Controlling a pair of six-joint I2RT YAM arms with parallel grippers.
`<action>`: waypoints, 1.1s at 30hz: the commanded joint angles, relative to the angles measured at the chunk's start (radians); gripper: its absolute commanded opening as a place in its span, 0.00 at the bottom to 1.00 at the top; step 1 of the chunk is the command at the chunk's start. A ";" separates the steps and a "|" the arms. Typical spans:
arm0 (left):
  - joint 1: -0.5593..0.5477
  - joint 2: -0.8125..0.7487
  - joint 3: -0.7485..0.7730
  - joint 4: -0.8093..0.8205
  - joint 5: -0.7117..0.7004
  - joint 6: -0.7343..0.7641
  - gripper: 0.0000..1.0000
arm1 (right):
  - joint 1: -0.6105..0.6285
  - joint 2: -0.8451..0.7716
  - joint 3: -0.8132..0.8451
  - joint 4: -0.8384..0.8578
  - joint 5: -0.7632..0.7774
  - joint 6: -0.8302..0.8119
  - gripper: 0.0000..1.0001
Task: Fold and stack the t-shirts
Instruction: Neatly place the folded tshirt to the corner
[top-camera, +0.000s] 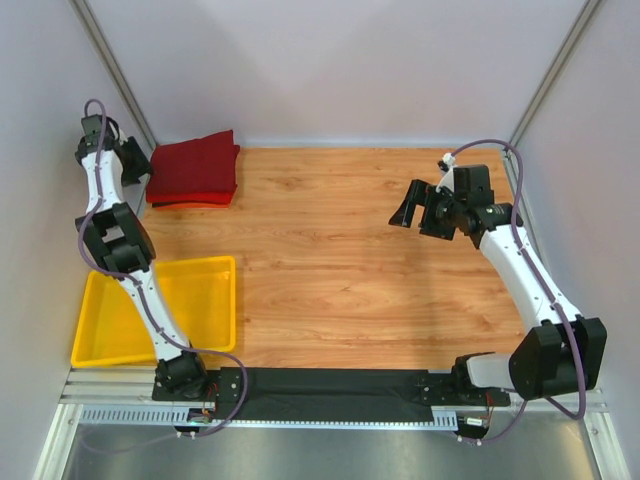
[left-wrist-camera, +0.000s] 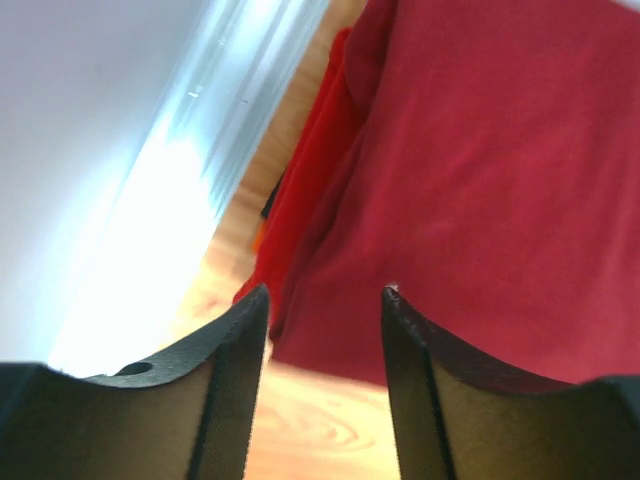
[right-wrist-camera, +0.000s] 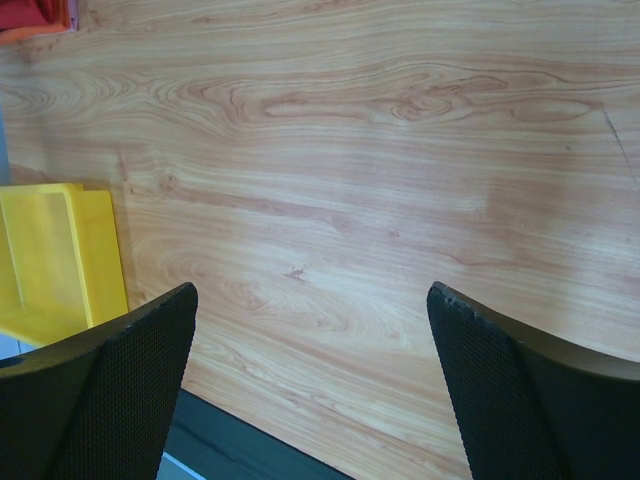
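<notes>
Red cloth fills the far left corner of the wooden worktop (top-camera: 350, 260). We see several folded t-shirts stacked there, the dark maroon shirt (top-camera: 195, 158) on top and the brighter red shirt (top-camera: 190, 199) beneath, its edge peeking out along the near side. The pile is tucked close to the wall, which we judge leaves the middle of the worktop open for folding.

The left claw (left-wrist-camera: 325, 292) sits just beside the pile's left edge, fingers spread with nothing between them. From its own wrist view the maroon cloth lies just past the tips, and we cannot tell whether they touch it.

The right claw (right-wrist-camera: 311, 290) hovers well apart over the wood on the right, spread wide and holding nothing, out of the left arm's way. A yellow tray (top-camera: 205, 300) rests at the near left.

We judge the shirts folded and stacked, so the task looks nearly finished.
</notes>
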 joint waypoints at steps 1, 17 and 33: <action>-0.002 -0.161 0.003 -0.017 -0.097 0.012 0.56 | 0.007 0.000 0.042 0.000 -0.024 -0.012 0.98; -0.317 -0.628 -0.487 0.109 0.298 -0.020 0.54 | 0.015 -0.132 0.017 -0.083 0.047 -0.025 1.00; -0.843 -1.098 -1.031 0.367 0.435 -0.077 0.99 | 0.013 -0.412 -0.084 -0.103 0.149 0.058 1.00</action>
